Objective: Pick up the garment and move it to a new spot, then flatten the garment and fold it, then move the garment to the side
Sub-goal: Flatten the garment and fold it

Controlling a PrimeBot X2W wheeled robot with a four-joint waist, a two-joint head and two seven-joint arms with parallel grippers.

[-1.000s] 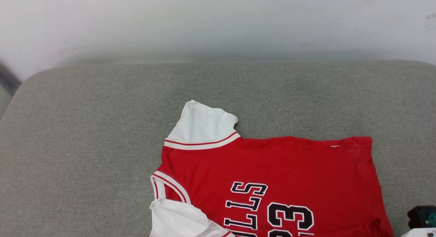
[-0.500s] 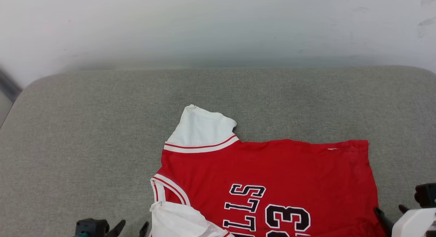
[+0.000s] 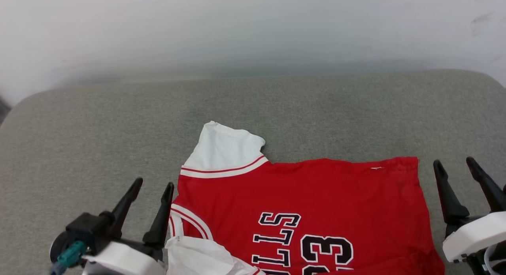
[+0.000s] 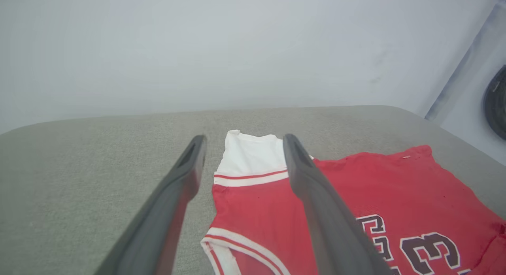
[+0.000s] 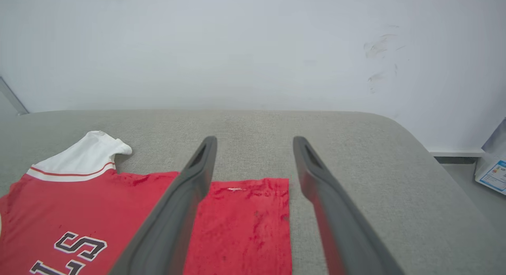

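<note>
The garment [image 3: 316,196], a red T-shirt with white sleeves, striped trim and black lettering, lies spread flat on the grey cushion [image 3: 118,121]. One white sleeve [image 3: 223,152] points toward the wall; the other is bunched at the near left. My left gripper [image 3: 153,184] stands open just left of the shirt's collar side, nothing between its fingers. My right gripper [image 3: 454,162] stands open just right of the hem edge, also empty. The left wrist view shows the garment [image 4: 355,196] under and right of the fingers [image 4: 185,176]. In the right wrist view the hem corner [image 5: 253,211] lies between the fingers [image 5: 197,176].
A pale wall [image 3: 253,30] rises behind the cushion's far edge. Bare cushion stretches left of and beyond the shirt. Past the cushion's right end a floor strip holds a small white box [image 5: 492,172].
Both grippers have opened and risen into the head view at either side of the shirt. The camera has shifted slightly. The shirt lies as before.
</note>
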